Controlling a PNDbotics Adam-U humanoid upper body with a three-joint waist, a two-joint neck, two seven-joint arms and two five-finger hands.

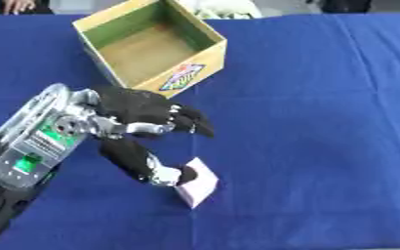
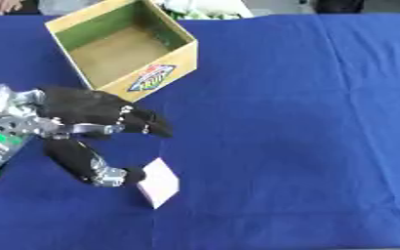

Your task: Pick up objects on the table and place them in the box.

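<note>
A small pale pink block [image 1: 197, 187] lies on the blue tablecloth, near the front and left of centre. My left hand [image 1: 139, 110] reaches in from the left and hovers over it, open. Its thumb tip [image 1: 171, 176] is above the block's left side, while the fingers [image 1: 190, 120] stretch out above and beyond the block, apart from it. An open cardboard box [image 1: 150, 45] with a green and brown inside stands at the back left, empty as far as I can see. My right hand is out of sight.
The blue cloth [image 1: 323, 127] covers the whole table. White things [image 1: 225, 10] lie past the far edge behind the box. A person's hand [image 1: 15, 5] shows at the far left corner, off the table.
</note>
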